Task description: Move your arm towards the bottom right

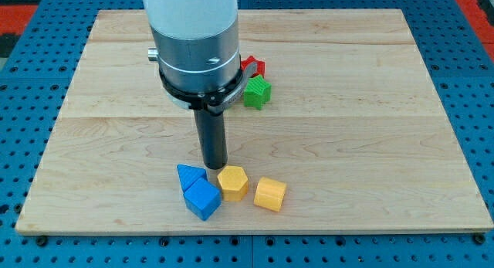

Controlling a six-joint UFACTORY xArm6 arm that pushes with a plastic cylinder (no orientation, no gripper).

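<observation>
Wooden board (370, 106), bottom-right stretch lying bare beyond the blocks. Rod tip (214, 167), holding nothing, just above yellow hexagonal block (232, 182); rounded yellow block (270, 194) directly along the diagonal; blue blocks (197, 192) left, off-path.

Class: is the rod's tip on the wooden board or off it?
On it: my tip meets the wooden board just above the yellow hexagonal block.
</observation>
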